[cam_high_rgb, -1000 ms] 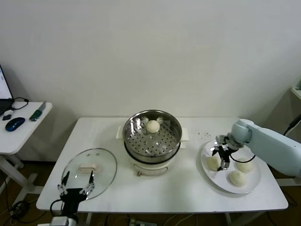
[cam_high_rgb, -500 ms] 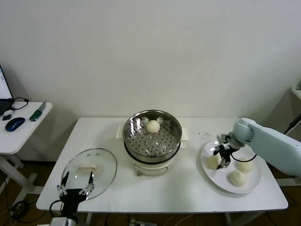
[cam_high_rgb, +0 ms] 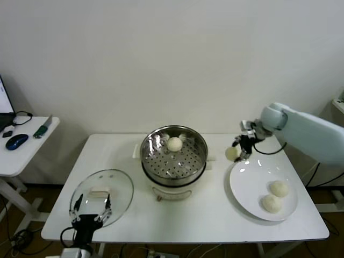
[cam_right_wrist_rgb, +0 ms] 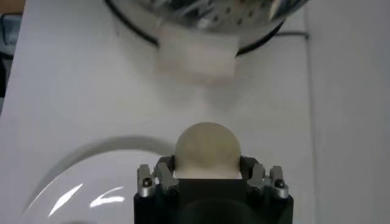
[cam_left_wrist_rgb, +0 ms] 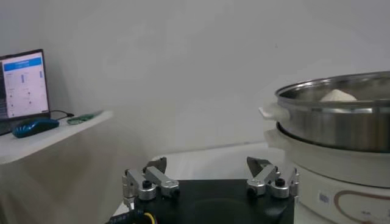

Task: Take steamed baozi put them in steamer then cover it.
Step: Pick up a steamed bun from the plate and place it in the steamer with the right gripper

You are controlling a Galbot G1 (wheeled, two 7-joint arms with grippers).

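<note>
Lifted off the plate [cam_high_rgb: 244,191] since a second ago, one steamed baozi [cam_high_rgb: 231,153] is now held in the air by the right gripper [cam_high_rgb: 239,152], between the plate and the steamer [cam_high_rgb: 173,156]. In the right wrist view the bun [cam_right_wrist_rgb: 207,148] is seen pinched between the closed fingers [cam_right_wrist_rgb: 166,172], with the steamer's white handle tab ahead of it. Pick step is judged done; carry to the steamer is under way.

Steamer: one baozi [cam_high_rgb: 174,143] already inside, toward the back; rest of the perforated floor is bare. Plate: two baozi [cam_high_rgb: 279,188] left at the right side. So one of four is placed, one is in transit, two are still to be moved.

Cover [cam_high_rgb: 102,196] lies flat on the table [cam_high_rgb: 215,215] at front left, well apart from the steamer. Left gripper [cam_high_rgb: 90,215] is parked just at its near edge, jaws spread wide, nothing held.
</note>
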